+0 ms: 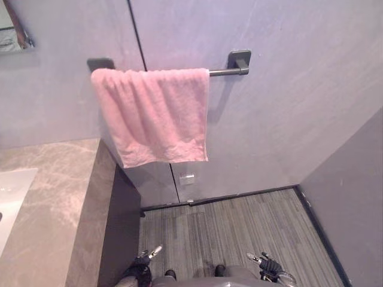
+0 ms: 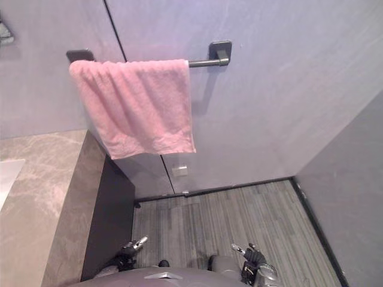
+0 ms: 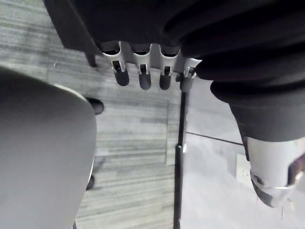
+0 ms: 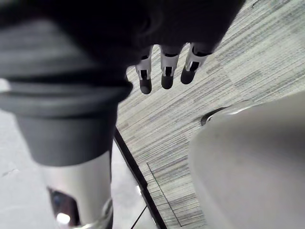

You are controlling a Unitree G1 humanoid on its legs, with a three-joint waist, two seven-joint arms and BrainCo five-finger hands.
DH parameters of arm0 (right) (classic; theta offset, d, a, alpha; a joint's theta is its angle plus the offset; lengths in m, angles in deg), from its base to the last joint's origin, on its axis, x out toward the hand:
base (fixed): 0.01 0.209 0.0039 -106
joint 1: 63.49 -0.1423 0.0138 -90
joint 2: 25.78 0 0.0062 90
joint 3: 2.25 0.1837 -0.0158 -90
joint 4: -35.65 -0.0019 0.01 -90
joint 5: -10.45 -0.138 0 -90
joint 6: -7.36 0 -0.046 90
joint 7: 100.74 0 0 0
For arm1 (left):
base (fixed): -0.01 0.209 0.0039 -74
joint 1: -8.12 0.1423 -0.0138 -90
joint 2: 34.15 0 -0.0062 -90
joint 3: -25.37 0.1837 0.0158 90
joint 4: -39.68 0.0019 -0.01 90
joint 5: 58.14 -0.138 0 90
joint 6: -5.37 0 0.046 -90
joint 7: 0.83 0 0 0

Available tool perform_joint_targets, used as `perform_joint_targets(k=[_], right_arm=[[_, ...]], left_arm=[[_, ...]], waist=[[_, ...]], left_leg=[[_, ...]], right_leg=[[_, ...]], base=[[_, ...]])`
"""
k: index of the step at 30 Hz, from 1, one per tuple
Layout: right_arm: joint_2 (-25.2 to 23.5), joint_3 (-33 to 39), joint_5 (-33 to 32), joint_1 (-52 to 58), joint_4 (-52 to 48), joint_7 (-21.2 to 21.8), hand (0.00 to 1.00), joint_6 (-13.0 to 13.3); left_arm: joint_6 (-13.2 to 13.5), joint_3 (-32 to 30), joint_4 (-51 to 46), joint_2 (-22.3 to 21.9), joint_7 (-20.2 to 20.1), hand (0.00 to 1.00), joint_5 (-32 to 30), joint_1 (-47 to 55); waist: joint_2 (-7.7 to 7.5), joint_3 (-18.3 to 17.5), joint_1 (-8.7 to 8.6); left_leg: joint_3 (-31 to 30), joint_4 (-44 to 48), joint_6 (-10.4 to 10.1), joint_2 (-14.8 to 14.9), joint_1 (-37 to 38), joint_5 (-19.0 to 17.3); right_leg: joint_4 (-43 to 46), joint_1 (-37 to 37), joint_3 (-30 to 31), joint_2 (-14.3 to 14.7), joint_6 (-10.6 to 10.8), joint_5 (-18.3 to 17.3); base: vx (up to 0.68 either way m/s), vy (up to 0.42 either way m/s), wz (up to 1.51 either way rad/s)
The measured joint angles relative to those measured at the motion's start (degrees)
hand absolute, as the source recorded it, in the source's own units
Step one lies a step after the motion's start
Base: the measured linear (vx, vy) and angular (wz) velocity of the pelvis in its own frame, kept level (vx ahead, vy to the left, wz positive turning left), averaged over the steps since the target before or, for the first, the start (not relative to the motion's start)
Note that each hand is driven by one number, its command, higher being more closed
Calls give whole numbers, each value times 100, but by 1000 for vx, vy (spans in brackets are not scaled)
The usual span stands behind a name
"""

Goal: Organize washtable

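A grey wall (image 1: pixel 287 89) is seen ahead, with a striped grey floor (image 1: pixel 239 227) below it. The stone washtable (image 1: pixel 54 179) is found at the left, with a white sink (image 1: pixel 12 191) set into it. A pink towel (image 1: pixel 155 113) is draped over a dark towel bar (image 1: pixel 224 72) on the wall. The left hand (image 1: pixel 142 264) and right hand (image 1: pixel 270 266) are held low over the floor, with their fingers (image 3: pixel 144 78) relaxed and nothing gripped.

A pink towel (image 1: pixel 152 113) hangs draped over a dark wall rail (image 1: pixel 227 72), flat and spread, near the marble worktop's (image 1: pixel 57 197) far end.
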Motion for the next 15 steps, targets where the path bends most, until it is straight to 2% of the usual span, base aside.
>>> perform_joint_targets(k=[2,5,7,8,9,11,12,13,15], right_arm=[[7,-1,1,9,4,-5,0,1],[-34,-98,74,17,32,-4,0,2],[-12,-187,190,-17,47,-8,0,4],[0,-212,203,-40,45,-10,0,7],[31,-218,221,-63,44,-24,0,8],[35,-220,220,-112,3,-59,0,27],[66,-235,221,-98,-16,-75,0,43],[110,-260,220,-104,-6,-113,0,54],[1,-302,218,-92,14,-141,0,45]], left_arm=[[1,49,-12,-33,-2,0,5,-35],[27,35,-180,33,16,0,23,-50],[59,32,-347,50,24,0,121,-25],[84,34,-360,21,27,0,126,-29],[112,36,-396,-4,31,0,129,-32],[123,43,-407,-15,32,0,151,-19],[121,48,-403,-66,31,0,172,-6],[116,67,-396,-123,30,0,174,-9],[138,151,-424,-1,38,0,182,-60]], waist=[[15,6,-16],[-87,87,43],[-115,177,107],[-119,223,153],[-85,238,166],[-45,229,151],[55,189,148],[237,149,143],[-9,278,125]], left_leg=[[-187,342,-76,58,-58,-82],[-467,1914,-97,99,-560,-265],[-619,3368,-278,114,-1085,-93],[-592,3689,-197,126,-1222,-225],[-487,3657,-124,104,-1283,-434],[-275,2662,-74,16,-1252,-505],[-312,1608,-74,-42,-1185,-84],[-396,1081,45,-43,-1163,251],[-303,781,117,-233,-1015,358]], right_leg=[[-123,241,-190,34,-95,-12],[-291,787,-402,71,-148,-13],[-273,1142,-432,77,-150,-15],[-279,1251,-413,66,-152,-16],[-285,1321,-414,31,-168,-26],[-397,1380,-422,-49,-177,-44],[-475,1343,-409,-14,-132,-79],[-455,1281,-356,58,-89,-229],[-408,1254,-258,-157,-64,-308]], base=[[214,-192,43],[171,-168,37],[73,-66,12],[3,35,-12],[-77,107,-32],[-145,153,-32],[-87,213,-19],[-4,209,-2],[132,164,3]])
